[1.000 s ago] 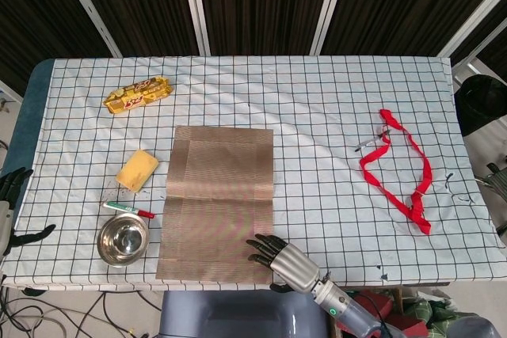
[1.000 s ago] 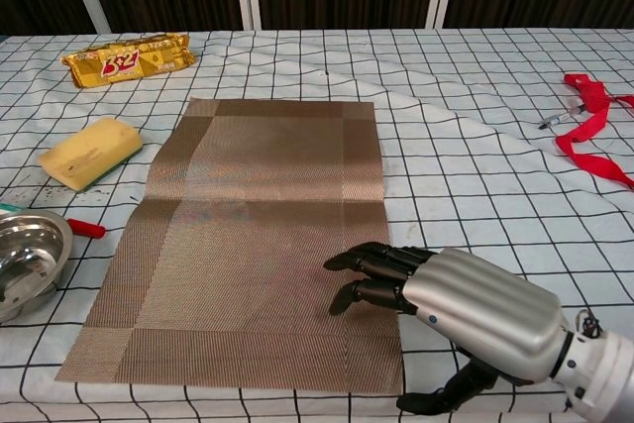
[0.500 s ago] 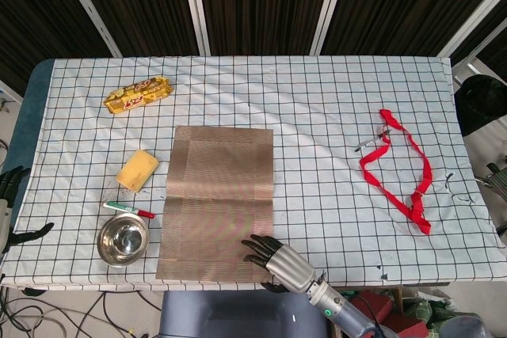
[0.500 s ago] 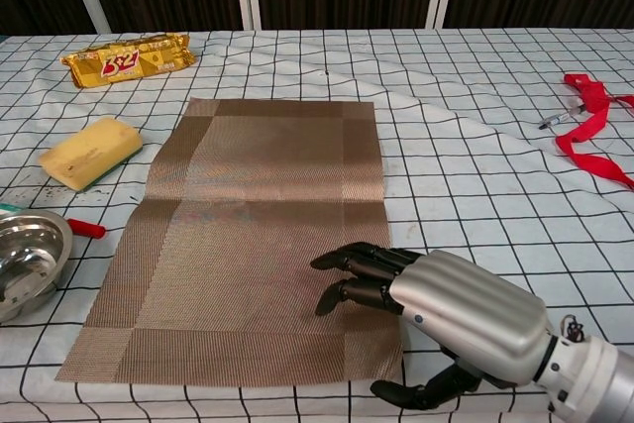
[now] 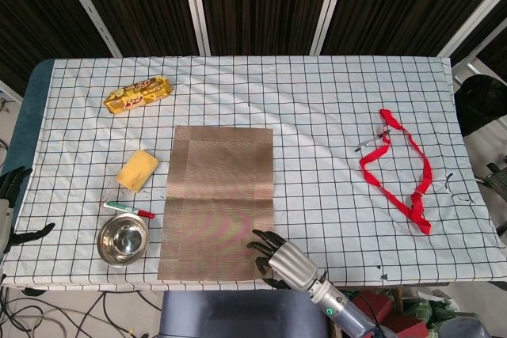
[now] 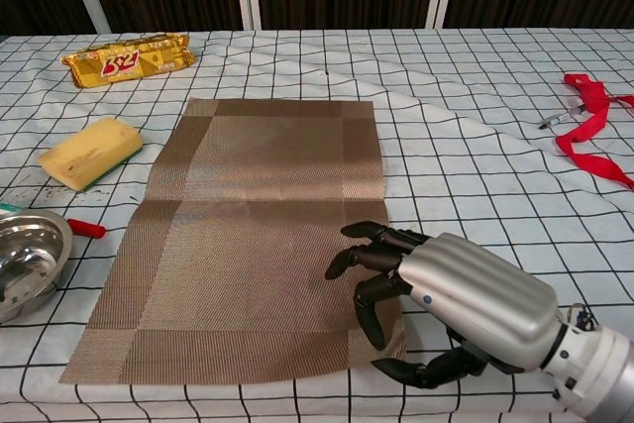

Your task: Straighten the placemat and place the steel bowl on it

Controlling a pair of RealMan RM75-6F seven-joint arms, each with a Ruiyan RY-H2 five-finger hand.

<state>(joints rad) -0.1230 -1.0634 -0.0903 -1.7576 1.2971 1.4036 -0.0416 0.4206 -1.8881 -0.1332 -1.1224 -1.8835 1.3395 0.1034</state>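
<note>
The brown woven placemat [image 5: 217, 200], its near right corner raised, lies on the counter [image 5: 317, 116], which is covered by a white cloth with a black grid. Its long axis runs from the near edge of the counter toward the far side, with its short ends near and far. In the head view it sits almost square to the grid, its near end shifted slightly to the left. A faint crease crosses it about halfway along.

The right hand [image 6: 436, 294] is at the placemat's near right corner. Its dark fingers [image 6: 362, 257] are curled down onto the weave, with the thumb below the mat's near edge. Whether the corner is pinched between them cannot be told from either view.

The steel bowl [image 5: 123, 239] stands upright on the cloth just left of the placemat's near end, apart from it. A red and green marker [image 5: 128, 210] lies just beyond the bowl, and a yellow sponge [image 5: 137, 169] sits further back, left of the mat. A yellow snack packet [image 5: 138, 93] lies near the far left. A red ribbon [image 5: 400, 168] loops across the right side, well apart from the mat.

The left hand [image 5: 12, 211] shows at the far left edge of the head view, off the counter, fingers apart and empty.
</note>
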